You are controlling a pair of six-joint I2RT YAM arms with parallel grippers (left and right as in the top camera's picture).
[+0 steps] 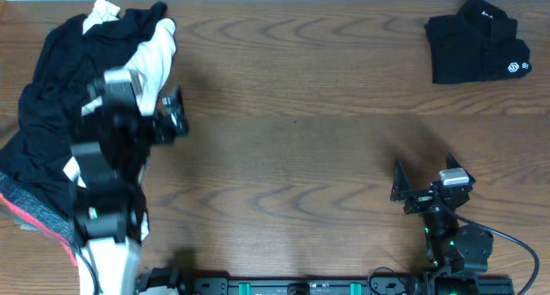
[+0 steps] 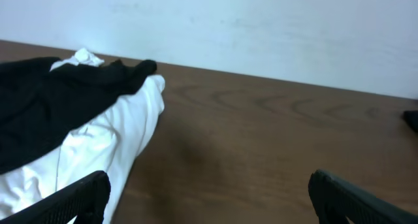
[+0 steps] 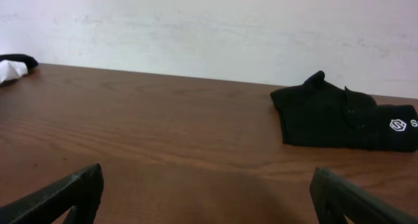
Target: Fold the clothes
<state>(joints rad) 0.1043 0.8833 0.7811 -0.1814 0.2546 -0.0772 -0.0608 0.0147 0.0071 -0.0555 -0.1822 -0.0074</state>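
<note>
A heap of unfolded clothes (image 1: 60, 132) lies at the table's left: black pieces, a white top (image 1: 155, 58) and a coral-red-edged piece (image 1: 34, 218). A folded black shirt (image 1: 477, 41) with a white round logo rests at the far right corner. My left gripper (image 1: 178, 113) hovers open at the heap's right edge. In the left wrist view the left gripper (image 2: 209, 198) holds nothing, with the white top (image 2: 117, 145) and a black piece (image 2: 52, 100) just left of it. My right gripper (image 1: 424, 170) stands open over bare wood. In the right wrist view the right gripper (image 3: 208, 194) is empty and the folded shirt (image 3: 339, 119) lies far ahead.
The wooden table (image 1: 292, 140) meets a pale wall (image 3: 209, 21) along its far edge. The arm bases (image 1: 301, 286) sit at the near edge. My left arm (image 1: 107, 192) crosses over the lower part of the heap and hides some fabric.
</note>
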